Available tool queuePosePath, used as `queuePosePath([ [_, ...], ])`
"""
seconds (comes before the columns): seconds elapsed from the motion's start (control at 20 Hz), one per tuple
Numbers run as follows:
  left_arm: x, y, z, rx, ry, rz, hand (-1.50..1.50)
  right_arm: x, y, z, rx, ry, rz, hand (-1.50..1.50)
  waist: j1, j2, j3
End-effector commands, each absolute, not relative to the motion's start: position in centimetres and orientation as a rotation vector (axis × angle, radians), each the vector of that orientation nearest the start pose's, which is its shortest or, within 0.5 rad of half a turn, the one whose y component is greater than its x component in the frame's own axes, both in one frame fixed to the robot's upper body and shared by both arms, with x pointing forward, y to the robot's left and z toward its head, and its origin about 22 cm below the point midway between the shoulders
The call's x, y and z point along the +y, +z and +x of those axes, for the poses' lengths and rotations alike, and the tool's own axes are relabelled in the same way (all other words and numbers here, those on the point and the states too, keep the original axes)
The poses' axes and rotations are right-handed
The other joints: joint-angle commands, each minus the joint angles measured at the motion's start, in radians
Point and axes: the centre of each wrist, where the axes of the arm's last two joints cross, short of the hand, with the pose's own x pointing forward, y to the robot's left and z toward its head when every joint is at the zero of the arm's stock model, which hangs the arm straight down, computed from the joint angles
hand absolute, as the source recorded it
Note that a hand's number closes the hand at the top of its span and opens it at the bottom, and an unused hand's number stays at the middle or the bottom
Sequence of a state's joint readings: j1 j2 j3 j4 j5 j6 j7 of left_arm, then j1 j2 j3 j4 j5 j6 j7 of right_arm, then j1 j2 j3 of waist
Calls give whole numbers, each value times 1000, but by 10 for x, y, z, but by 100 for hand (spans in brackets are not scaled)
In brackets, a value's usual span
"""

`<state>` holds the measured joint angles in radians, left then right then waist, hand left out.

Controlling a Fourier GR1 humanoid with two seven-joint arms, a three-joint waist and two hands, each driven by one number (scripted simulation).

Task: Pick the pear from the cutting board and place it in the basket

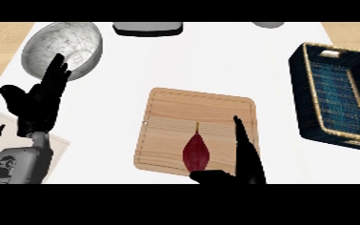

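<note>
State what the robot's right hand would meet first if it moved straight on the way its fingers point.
Probably nothing. The right hand points away across the cutting board; ahead show only bare board, then white counter. The pear lies left of it, outside that line; the hand's height is unclear.

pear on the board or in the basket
On the cutting board: the pear lies on the wood beside the right hand; basket empty.

The rectangular pale wooden cutting board (190, 109) shows straight grain and a matt finish. The dark red pear (197, 152) has smooth skin with a slight sheen. The rectangular dark blue woven basket (337, 90) has a coarse weave and a tan straw-like rim; the round grey-white marbled bowl (67, 43) looks like polished stone, and the white counter top (211, 57) is smooth and matt.
</note>
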<state>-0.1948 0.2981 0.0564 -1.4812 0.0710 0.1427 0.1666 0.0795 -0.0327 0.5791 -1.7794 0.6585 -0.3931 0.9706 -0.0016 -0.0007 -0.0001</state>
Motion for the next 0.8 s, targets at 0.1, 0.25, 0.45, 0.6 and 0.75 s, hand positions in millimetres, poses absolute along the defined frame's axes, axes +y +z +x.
queuePosePath([
  [0.1,290,49,269,-1516,-19,289,0,-102,37,192,-994,234,-480,-150,4,-1,0],
  [0.25,293,52,290,-1504,-34,289,0,-100,23,204,-983,231,-474,-150,2,1,0],
  [0.45,300,51,302,-1519,-7,299,0,-74,13,188,-977,230,-489,-150,1,1,0],
  [0.6,296,61,273,-1517,-22,264,0,-86,18,195,-963,224,-502,-150,5,0,0],
  [0.75,284,39,270,-1502,-21,289,0,-101,14,203,-924,255,-511,-150,3,0,0],
])
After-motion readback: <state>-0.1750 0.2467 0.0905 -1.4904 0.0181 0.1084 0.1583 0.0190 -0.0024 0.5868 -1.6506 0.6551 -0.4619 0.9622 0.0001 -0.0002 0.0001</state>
